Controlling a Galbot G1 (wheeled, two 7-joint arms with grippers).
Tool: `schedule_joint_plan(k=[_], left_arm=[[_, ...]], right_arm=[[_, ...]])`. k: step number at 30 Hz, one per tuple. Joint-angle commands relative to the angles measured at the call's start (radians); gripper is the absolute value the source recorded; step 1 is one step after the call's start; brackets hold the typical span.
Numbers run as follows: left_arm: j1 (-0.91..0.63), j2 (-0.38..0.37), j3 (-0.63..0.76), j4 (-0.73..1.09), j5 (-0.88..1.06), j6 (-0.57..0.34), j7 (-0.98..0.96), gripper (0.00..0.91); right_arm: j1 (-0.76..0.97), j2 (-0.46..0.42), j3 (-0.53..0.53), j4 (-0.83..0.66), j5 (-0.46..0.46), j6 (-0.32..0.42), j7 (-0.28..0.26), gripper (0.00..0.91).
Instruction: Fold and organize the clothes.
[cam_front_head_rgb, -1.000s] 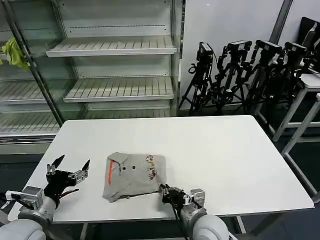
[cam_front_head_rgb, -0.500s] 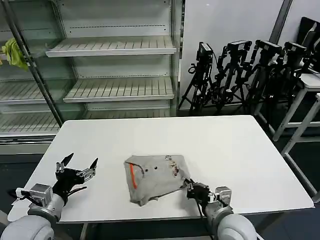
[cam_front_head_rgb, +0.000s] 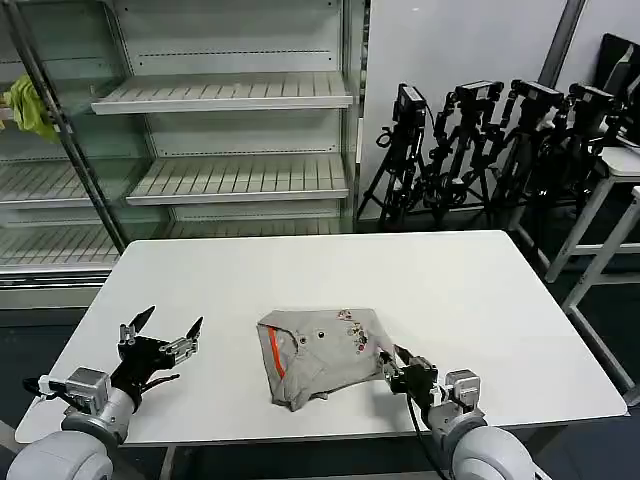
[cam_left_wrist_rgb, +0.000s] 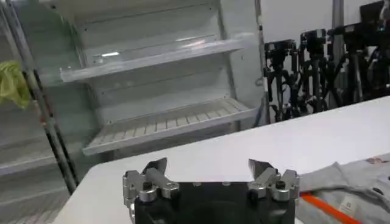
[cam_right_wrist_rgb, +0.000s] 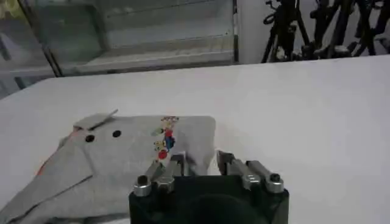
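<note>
White table (cam_front_head_rgb: 480, 290) under the head cam carried the grey clothes (cam_front_head_rgb: 320, 355) near its front edge — folded flat. Right gripper (cam_front_head_rgb: 398, 372) touched their right corner, fingers slightly apart. Left gripper (cam_front_head_rgb: 160, 335) hovered wide open, well left of them.

Probably a lab: bare display shelving (cam_front_head_rgb: 225, 95), tripod-mounted cameras (cam_front_head_rgb: 480, 150) (clustered), white table (cam_front_head_rgb: 470, 300).
</note>
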Motion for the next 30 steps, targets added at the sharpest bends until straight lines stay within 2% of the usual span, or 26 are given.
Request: schedule_joint_plan(k=[1, 5, 9, 12, 14, 16, 19, 21, 25, 27, 30], left_arm=[[-0.005, 0.001, 0.004, -0.014, 0.002, 0.002, 0.006, 0.907], [0.001, 0.006, -0.005, -0.037, -0.003, -0.002, 0.014, 0.907], [-0.012, 0.014, -0.023, -0.055, -0.059, -0.075, 0.014, 0.907], [-0.052, 0.026, -0.055, -0.064, -0.128, -0.146, 0.022, 0.907], [-0.078, 0.022, -0.085, -0.063, -0.149, -0.195, 0.070, 0.907], [-0.106, 0.010, -0.113, -0.062, -0.151, -0.216, 0.113, 0.907], [-0.162, -0.014, -0.139, -0.061, -0.205, -0.233, 0.177, 0.907], [-0.198, -0.016, -0.141, -0.054, -0.211, -0.267, 0.205, 0.907], [-0.231, -0.001, -0.131, -0.042, -0.205, -0.352, 0.232, 0.907], [-0.243, -0.002, -0.131, -0.042, -0.192, -0.352, 0.231, 0.907], [-0.273, -0.024, -0.142, -0.038, -0.156, -0.311, 0.228, 0.907]], right_arm=[[-0.014, -0.055, 0.032, 0.043, -0.054, -0.059, 0.029, 0.907], [-0.042, -0.102, 0.079, 0.092, -0.088, -0.077, 0.053, 0.907], [-0.061, -0.116, 0.177, 0.138, -0.181, -0.043, 0.049, 0.907], [-0.068, -0.100, 0.321, 0.159, -0.258, 0.014, 0.003, 0.907], [-0.071, -0.081, 0.427, 0.144, -0.362, 0.092, -0.056, 0.907], [-0.071, -0.064, 0.483, 0.134, -0.449, 0.144, -0.096, 0.907], [-0.071, -0.028, 0.575, 0.158, -0.455, 0.165, -0.168, 0.907], [-0.074, -0.011, 0.619, 0.179, -0.473, 0.168, -0.187, 0.907], [-0.130, 0.032, 0.736, 0.205, -0.528, 0.231, -0.246, 0.907], [-0.172, 0.051, 0.798, 0.207, -0.557, 0.263, -0.271, 0.907], [-0.211, 0.090, 0.858, 0.207, -0.581, 0.293, -0.280, 0.907]])
